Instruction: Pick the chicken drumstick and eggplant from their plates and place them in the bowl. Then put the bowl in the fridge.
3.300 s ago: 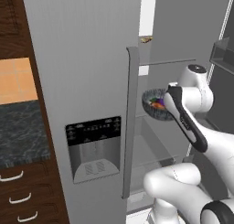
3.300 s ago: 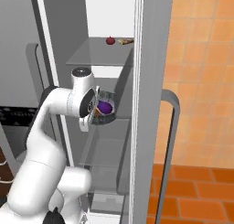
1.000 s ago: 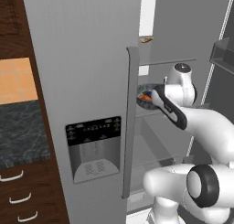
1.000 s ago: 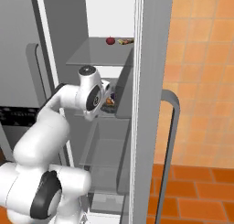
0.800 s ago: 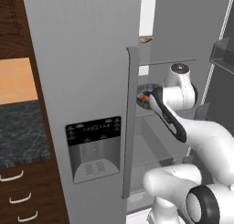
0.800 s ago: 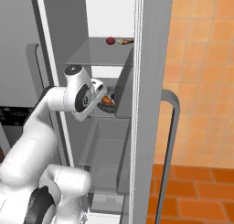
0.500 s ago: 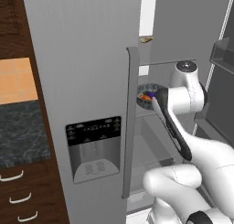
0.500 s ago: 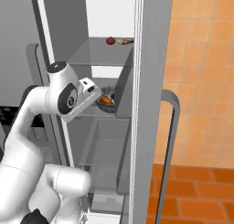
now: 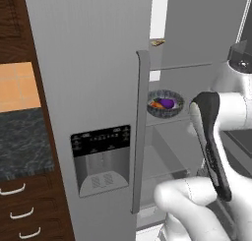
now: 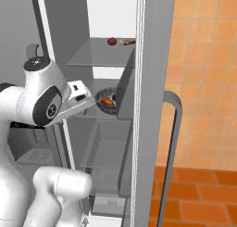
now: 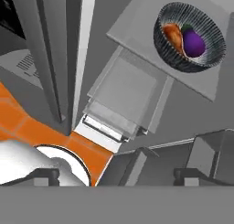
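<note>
The dark grey speckled bowl (image 9: 165, 103) stands on the middle shelf inside the open fridge (image 9: 98, 63). In it lie the purple eggplant (image 11: 195, 41) and the orange-brown chicken drumstick (image 11: 172, 34), side by side. From the right base view the bowl (image 10: 107, 101) sits just past my white hand, apart from it. My gripper (image 11: 116, 176) is open, its fingertips (image 11: 45, 174) set wide with nothing between them, and it hangs well back from the bowl (image 11: 189, 38). The two plates are out of view.
A red round fruit (image 10: 111, 41) and a small brown item (image 10: 126, 42) lie on the upper shelf. The left door's long handle (image 9: 141, 132) and dispenser (image 9: 101, 154) face me; the open right door's handle (image 10: 169, 152) stands beside an orange tiled wall (image 10: 203, 82). A dark counter (image 9: 24, 141) lies left.
The bowl, carried in the gripper 3.3 s ago, now rests on the shelf. Over the last second my hand has drawn back from it and the arm has swung outward.
</note>
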